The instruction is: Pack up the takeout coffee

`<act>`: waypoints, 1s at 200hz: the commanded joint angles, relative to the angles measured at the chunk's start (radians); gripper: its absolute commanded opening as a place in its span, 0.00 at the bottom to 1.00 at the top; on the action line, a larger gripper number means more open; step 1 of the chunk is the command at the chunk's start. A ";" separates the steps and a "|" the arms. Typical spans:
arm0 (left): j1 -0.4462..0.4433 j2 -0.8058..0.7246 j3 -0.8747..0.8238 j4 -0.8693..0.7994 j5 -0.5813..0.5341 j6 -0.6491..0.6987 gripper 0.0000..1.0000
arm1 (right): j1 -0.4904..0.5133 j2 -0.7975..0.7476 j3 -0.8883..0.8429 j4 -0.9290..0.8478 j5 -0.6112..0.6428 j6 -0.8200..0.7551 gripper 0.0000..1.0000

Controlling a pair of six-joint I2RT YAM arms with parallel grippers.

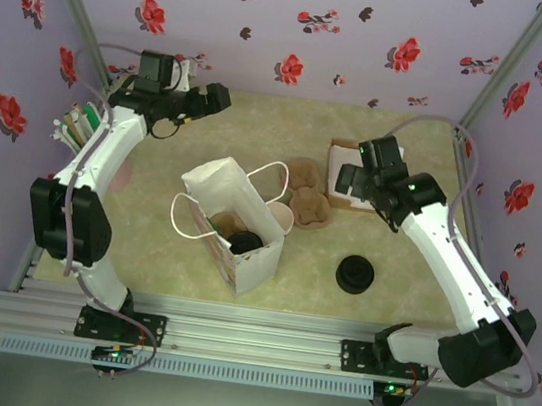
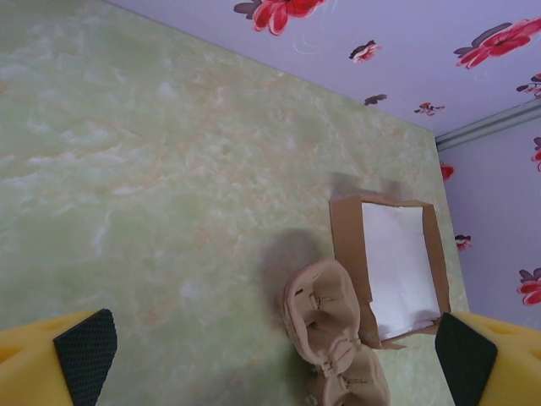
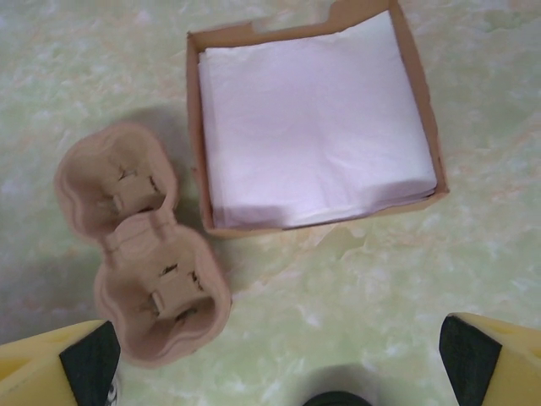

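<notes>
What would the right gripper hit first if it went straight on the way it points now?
The right gripper, open, would probably meet bare table just short of the napkin box; depth is unclear, so the box's near wall is possible.

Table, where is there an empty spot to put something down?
The back strip of the table is bare, between the wall, the bag and the napkin box. The front is free too, between the bag and the lids. The middle is crowded: bag, cup carriers and napkin box sit close together.
</notes>
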 commanded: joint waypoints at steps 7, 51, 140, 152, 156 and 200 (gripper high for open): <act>-0.026 0.091 0.097 -0.007 0.033 0.037 0.99 | -0.053 0.063 0.026 0.046 -0.034 -0.021 0.99; -0.047 0.207 0.183 -0.029 0.048 0.054 0.99 | -0.130 0.247 0.119 0.093 -0.163 -0.119 0.92; -0.084 0.354 0.275 -0.079 0.083 0.098 0.99 | -0.236 0.641 0.446 -0.074 -0.175 -0.199 0.66; -0.088 0.356 0.274 -0.081 0.082 0.104 0.99 | -0.251 0.679 0.473 -0.081 -0.187 -0.210 0.63; -0.088 0.356 0.273 -0.082 0.082 0.105 0.99 | -0.254 0.695 0.483 -0.085 -0.188 -0.214 0.62; -0.094 0.352 0.266 -0.088 0.084 0.113 0.99 | -0.302 0.854 0.606 -0.128 -0.208 -0.255 0.52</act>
